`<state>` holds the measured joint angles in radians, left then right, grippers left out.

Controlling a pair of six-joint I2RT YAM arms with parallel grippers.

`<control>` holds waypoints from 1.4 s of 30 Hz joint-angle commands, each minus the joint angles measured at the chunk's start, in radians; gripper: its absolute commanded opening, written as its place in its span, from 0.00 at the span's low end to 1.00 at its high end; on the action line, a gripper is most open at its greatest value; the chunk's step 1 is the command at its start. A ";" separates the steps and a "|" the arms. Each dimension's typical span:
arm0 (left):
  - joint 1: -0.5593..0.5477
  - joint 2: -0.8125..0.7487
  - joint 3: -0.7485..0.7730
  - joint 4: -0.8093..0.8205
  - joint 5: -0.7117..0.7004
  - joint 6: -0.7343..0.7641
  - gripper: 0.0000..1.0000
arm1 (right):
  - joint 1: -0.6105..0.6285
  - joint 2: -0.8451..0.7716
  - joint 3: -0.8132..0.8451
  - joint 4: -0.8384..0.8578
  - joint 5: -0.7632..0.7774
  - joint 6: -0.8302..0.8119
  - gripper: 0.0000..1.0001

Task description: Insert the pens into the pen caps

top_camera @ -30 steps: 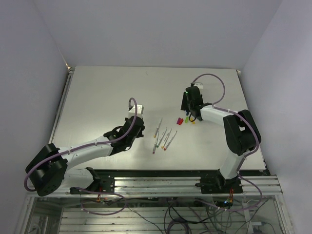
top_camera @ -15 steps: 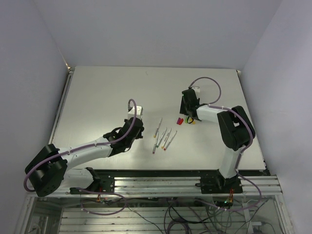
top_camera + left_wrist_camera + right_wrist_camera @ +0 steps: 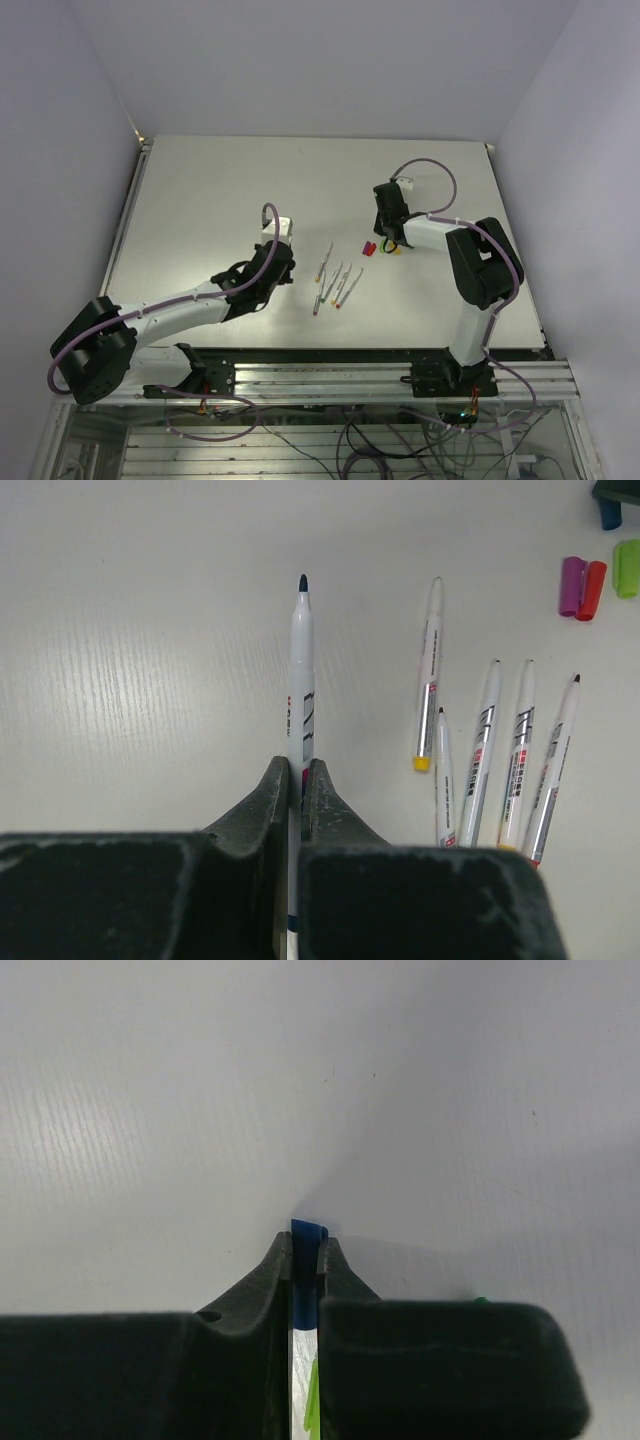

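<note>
R arm has swung in and dropped vs a sec ago, and the right end effector [image 3: 303, 1247] has snapped together on the blue cap [image 3: 308, 1232], held low over the worktop [image 3: 200, 200]; can't tell if it touches. Beside it lie the magenta cap [image 3: 572, 585] and red cap [image 3: 593, 576], touching, w/ the green cap [image 3: 627, 568] just right and the yellow cap [image 3: 396, 250] nearby. L arm hasn't budged: left end effector [image 3: 302, 777] is clamped on the blue-tipped pen [image 3: 301, 670], tip pointing away. The other pens [image 3: 428, 670] lie in a loose fan just right of it, mid-worktop.
</note>
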<state>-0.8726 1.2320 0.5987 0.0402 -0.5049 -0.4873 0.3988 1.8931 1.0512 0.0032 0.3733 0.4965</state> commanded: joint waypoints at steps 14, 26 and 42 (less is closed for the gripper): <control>-0.005 -0.027 0.016 0.062 0.006 0.038 0.07 | 0.003 -0.191 -0.072 0.123 -0.074 -0.014 0.00; -0.006 -0.010 0.073 0.169 0.229 0.065 0.07 | 0.018 -0.736 -0.440 0.442 -0.316 0.011 0.00; -0.007 0.068 0.096 0.515 0.436 -0.013 0.07 | 0.064 -0.825 -0.527 0.813 -0.421 -0.045 0.00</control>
<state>-0.8742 1.2720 0.6678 0.3660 -0.1486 -0.4522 0.4595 1.0348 0.5159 0.6662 -0.0101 0.4648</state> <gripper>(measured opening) 0.102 0.048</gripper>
